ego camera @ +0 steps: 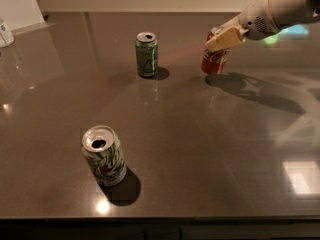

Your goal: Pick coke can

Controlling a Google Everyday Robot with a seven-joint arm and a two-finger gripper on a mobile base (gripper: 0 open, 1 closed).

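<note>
Camera view: a dark, glossy surface (200, 149) carrying two cans, with a third held just above it.
Coke can (214, 64): red, towards the far right corner, base slightly above the surface, upper part partly covered by the claw.
Claw (225, 38): tan, at the coke can's top, on a white arm (280, 6) coming in from the right edge; it is gripping the can.
Green can (146, 55): upright, by the middle of the far edge, well apart from the coke can.
White can (103, 156): green and red markings, opened top, close to the near edge, left of centre.

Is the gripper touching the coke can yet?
Yes. In the camera view the gripper overlaps the top of the coke can, hiding its rim, and the can is lifted slightly in its grip.
</note>
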